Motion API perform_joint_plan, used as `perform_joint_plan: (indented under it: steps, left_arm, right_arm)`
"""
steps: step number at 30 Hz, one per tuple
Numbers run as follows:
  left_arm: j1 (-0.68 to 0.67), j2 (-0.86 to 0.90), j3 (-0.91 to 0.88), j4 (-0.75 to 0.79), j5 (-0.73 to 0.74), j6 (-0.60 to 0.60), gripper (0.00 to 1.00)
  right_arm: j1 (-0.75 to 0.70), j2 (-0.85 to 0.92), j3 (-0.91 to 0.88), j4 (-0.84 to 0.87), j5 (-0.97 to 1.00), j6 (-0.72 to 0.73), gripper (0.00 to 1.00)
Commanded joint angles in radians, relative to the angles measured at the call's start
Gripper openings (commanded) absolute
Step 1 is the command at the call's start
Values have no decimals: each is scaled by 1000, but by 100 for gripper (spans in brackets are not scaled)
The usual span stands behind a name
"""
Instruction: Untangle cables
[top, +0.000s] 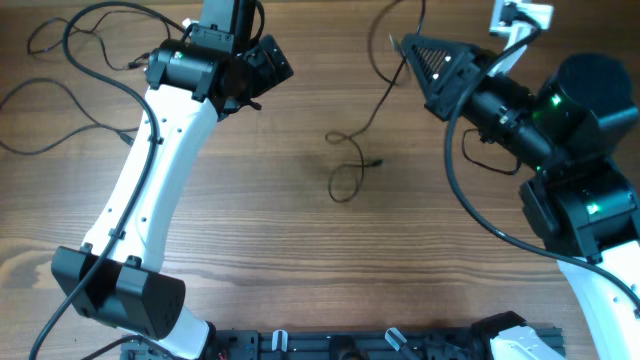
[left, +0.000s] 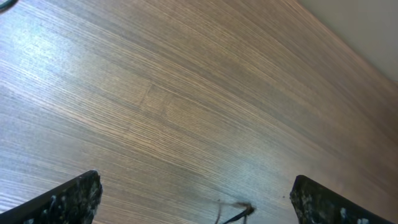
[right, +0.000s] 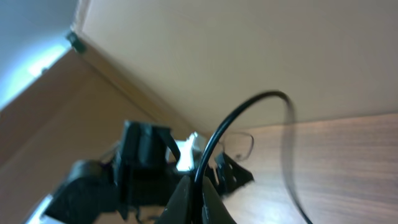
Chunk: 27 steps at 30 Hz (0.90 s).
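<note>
A thin black cable runs from my right gripper down to the table, where it forms a small loop with a metal-tipped plug end. My right gripper is shut on this cable; in the right wrist view the fingers pinch it, and the cable arcs up and to the right. My left gripper is at the back left. In the left wrist view its fingers are wide open over bare wood, with a small cord tip between them at the bottom edge.
More black cords lie loose at the table's far left beside the left arm. The left arm's gripper shows in the right wrist view. A black rail runs along the front edge.
</note>
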Motion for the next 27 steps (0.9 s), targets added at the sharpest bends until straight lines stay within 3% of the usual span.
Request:
perform_joint_plan:
  steps: [1, 3, 5, 8, 12, 14, 16, 18, 19, 25, 27]
  left_arm:
    - [6, 10, 3, 11, 58, 113, 100]
    - [6, 10, 3, 33, 206, 307, 99]
    - [-7, 10, 3, 40, 536, 633, 100]
    - [-47, 10, 3, 41, 792, 929, 100]
    - [-150, 10, 3, 42, 815, 1152, 99]
    - [-190, 10, 3, 71, 808, 1179, 87]
    - [-218, 10, 3, 128, 808, 1175, 83]
    - [-236, 10, 3, 178, 808, 1175, 68]
    - [-246, 10, 3, 208, 808, 1175, 67]
    - [-259, 29, 3, 315, 796, 1167, 67]
    - [-260, 38, 3, 381, 797, 1085, 67]
  right_arm:
    - [3, -6, 3, 23, 133, 154, 4]
    - [3, -6, 3, 40, 219, 248, 4]
    - [3, -6, 3, 130, 235, 287, 4]
    - [-4, -6, 3, 173, 364, 359, 4]
    - [-54, -3, 3, 133, 415, 383, 4]
    - [-109, 3, 3, 71, 406, 467, 4]
    - [-134, 12, 3, 75, 269, 523, 4]
    - [-134, 13, 3, 82, 229, 571, 4]
    - [-134, 12, 3, 102, 190, 652, 4]
    - [-134, 11, 3, 276, 80, 778, 4]
    - [-134, 11, 3, 310, 55, 825, 4]
